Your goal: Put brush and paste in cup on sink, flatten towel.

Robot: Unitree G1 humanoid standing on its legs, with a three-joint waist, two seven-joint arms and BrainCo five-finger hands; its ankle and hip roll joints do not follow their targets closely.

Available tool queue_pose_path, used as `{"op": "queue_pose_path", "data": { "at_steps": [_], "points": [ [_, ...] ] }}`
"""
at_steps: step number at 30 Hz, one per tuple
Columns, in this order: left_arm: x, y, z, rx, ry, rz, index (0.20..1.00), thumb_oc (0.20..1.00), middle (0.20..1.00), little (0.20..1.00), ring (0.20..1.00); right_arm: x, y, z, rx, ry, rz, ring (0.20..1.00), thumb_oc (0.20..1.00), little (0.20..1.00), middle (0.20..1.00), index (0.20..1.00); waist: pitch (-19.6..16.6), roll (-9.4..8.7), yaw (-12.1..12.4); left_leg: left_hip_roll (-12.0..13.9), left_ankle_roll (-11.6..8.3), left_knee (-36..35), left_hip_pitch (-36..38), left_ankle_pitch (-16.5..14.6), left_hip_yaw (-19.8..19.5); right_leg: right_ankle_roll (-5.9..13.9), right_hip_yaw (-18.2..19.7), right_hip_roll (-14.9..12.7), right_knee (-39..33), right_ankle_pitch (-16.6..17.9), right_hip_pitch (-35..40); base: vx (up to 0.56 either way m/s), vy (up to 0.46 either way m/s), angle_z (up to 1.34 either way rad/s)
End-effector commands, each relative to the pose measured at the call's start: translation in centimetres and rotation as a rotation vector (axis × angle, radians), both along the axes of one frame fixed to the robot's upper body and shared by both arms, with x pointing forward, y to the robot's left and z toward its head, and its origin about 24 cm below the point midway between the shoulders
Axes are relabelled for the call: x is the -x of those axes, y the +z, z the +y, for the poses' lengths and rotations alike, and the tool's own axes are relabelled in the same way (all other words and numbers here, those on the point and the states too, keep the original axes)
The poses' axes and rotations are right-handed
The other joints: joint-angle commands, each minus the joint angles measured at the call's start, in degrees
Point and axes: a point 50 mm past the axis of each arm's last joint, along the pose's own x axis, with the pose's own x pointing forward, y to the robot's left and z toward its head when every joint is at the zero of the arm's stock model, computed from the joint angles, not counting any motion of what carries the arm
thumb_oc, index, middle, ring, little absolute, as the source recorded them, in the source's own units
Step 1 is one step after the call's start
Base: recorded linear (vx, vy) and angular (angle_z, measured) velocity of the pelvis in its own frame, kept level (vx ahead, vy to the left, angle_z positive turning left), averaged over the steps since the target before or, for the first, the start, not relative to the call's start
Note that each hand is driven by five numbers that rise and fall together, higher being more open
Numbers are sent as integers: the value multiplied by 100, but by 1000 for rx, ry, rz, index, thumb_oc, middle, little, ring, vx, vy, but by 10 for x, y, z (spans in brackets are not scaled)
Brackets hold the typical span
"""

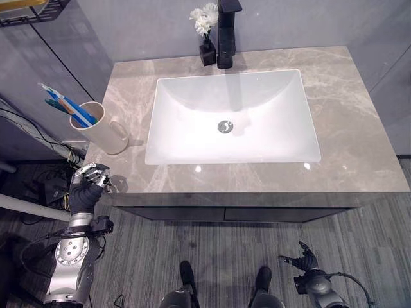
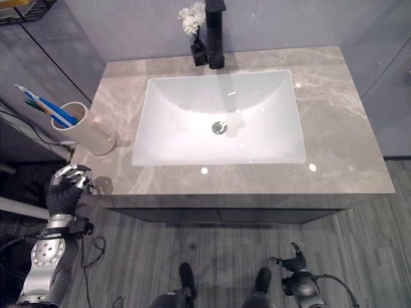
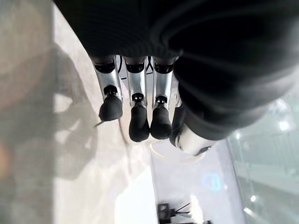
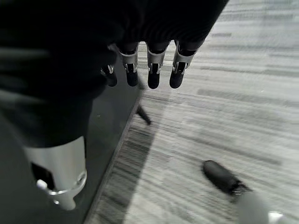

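Observation:
A cream cup (image 1: 103,129) stands on the grey marble counter (image 1: 359,128) at its left end, beside the white sink (image 1: 270,96). A blue and white toothbrush (image 1: 67,106) and a teal tube of paste (image 1: 56,104) stick out of the cup, leaning left. My left hand (image 1: 88,183) hovers at the counter's front left corner, just in front of the cup, with closed fingers (image 3: 135,112) that hold nothing. Low at the right, over the floor in front of the cabinet, my right hand (image 1: 307,262) hangs open and empty, its fingers (image 4: 154,70) straight.
A black faucet (image 1: 226,32) rises behind the sink, with a small dark vase of white flowers (image 1: 207,48) to its left. A dark cabinet front (image 1: 225,212) runs under the counter. Grey plank floor (image 4: 224,116) lies in front.

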Motion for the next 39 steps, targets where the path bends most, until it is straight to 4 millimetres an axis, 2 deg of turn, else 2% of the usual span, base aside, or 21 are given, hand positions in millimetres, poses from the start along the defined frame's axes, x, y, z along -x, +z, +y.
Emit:
{"op": "queue_pose_path", "data": {
  "at_steps": [1, 4, 12, 21, 26, 35, 39],
  "points": [
    [-6, 25, 3, 126, -13, -159, 200, 200, 200, 200, 200, -17, 12, -14, 36, -40, -49, 1000, 1000, 1000, 1000, 1000, 224, 56, 48, 9, -101, 13, -27, 104, -479, 271, -168, -96, 27, 185, 205, 30, -3, 1],
    [-6, 30, 3, 156, -27, -185, 200, 200, 200, 200, 200, -14, 10, -15, 20, -89, -48, 1000, 1000, 1000, 1000, 1000, 268, 56, 35, 16, -101, 13, -52, 106, -493, 274, -177, -91, 27, 174, 186, 0, 0, 0],
    [-8, 39, 17, 86, 7, -181, 200, 200, 200, 200, 200, -14, 13, -18, 96, -31, -39, 1000, 1000, 1000, 1000, 1000, 359, 9, -26, 6, -98, 13, -124, 99, -425, 304, -80, -83, 27, 234, 45, 11, 14, -1],
    [-20, 71, 31, 4, 6, -230, 200, 200, 200, 200, 200, -23, 21, -24, 118, -45, -81, 1000, 1000, 1000, 1000, 1000, 442, -19, -87, -22, -107, 13, -282, 121, -464, 348, -102, -117, 27, 318, -82, 2, 3, 0],
    [-21, 77, 35, -3, 13, -247, 200, 200, 200, 200, 200, -27, 24, -23, 118, -37, -105, 1000, 1000, 1000, 1000, 1000, 475, -25, -100, -28, -107, 13, -307, 126, -460, 358, -90, -123, 27, 335, -115, 0, 0, 0],
    [-28, 102, 44, -52, 70, -314, 200, 200, 200, 200, 200, -30, 26, -20, 119, -1, -113, 1000, 1000, 1000, 1000, 1000, 622, -52, -188, -41, -116, 13, -481, 163, -429, 399, -15, -167, 27, 424, -335, -3, 4, 0],
    [-34, 105, 46, -34, 95, -325, 200, 200, 200, 200, 200, -30, 28, -21, 103, -50, -150, 1000, 1000, 1000, 1000, 1000, 662, -72, -235, -42, -115, 13, -523, 165, -421, 410, 12, -169, 27, 447, -392, 0, 0, 0]
  ]
}}
